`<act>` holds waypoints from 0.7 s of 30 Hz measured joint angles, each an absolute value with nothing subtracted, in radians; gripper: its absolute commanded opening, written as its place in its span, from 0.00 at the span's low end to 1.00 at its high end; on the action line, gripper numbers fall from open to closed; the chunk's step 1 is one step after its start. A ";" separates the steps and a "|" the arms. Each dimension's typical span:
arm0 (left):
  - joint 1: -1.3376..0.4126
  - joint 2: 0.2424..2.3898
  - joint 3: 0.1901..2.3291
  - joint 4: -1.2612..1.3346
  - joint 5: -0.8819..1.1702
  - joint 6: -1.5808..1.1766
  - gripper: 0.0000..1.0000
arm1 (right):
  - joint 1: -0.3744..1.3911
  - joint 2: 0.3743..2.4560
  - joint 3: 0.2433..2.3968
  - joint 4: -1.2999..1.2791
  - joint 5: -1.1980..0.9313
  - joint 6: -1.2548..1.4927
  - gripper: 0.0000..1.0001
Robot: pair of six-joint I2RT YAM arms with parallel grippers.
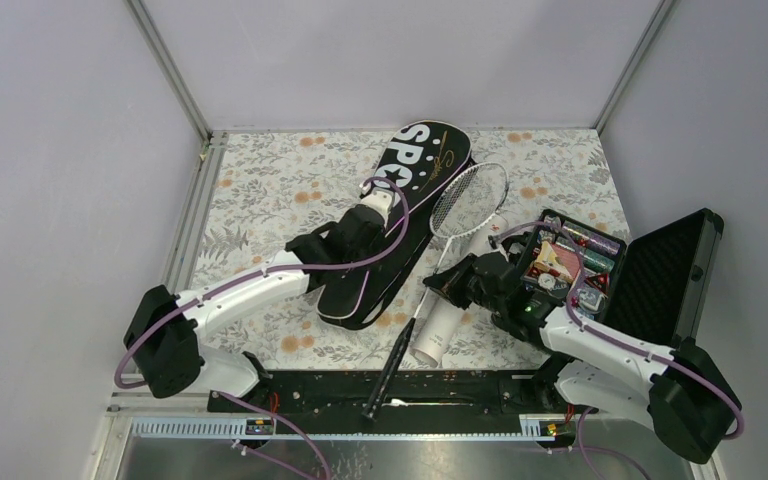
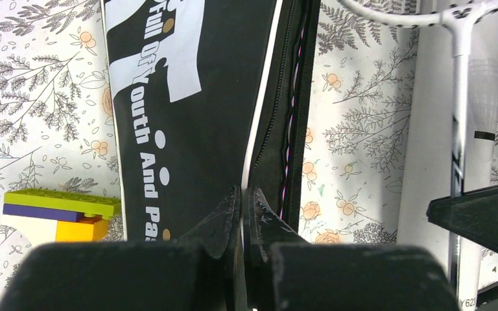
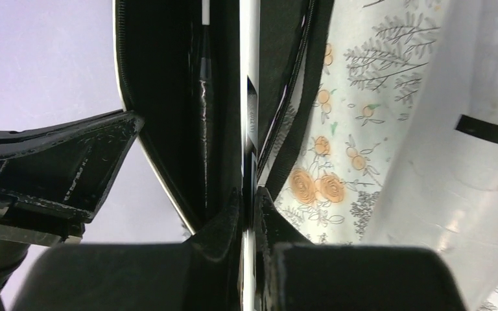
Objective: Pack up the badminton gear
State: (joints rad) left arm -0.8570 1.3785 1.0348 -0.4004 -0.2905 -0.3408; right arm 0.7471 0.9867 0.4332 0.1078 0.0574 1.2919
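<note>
Left fingers (image 2: pixel 224 223) are pinched shut on the white-piped edge of the black bag (image 1: pixel 440 150), which lies diagonally across the middle of the desk (image 1: pixel 260 170), its zip parted at that edge. Right fingers (image 3: pixel 224 220) are clamped on the thin white shaft of a racket (image 1: pixel 469 199). The racket head rests just beside the bag's far end, and the black handle points towards the arm bases. White tube (image 1: pixel 438 328) lies beside the shaft. To the right stands an open black hard case (image 1: pixel 670 270). Stacked toy bricks (image 2: pixel 58 217) sit beside the bag.
</note>
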 measured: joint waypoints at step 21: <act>-0.847 1.311 0.945 -0.320 -0.162 -0.289 0.00 | 0.672 1.240 0.264 0.749 -0.277 1.446 0.00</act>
State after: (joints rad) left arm -0.8467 1.3109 0.9451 -0.3202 -0.1623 -0.2886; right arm 0.6716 1.2400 0.2642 0.7486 -0.2771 1.4456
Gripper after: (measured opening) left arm 0.018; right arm 0.049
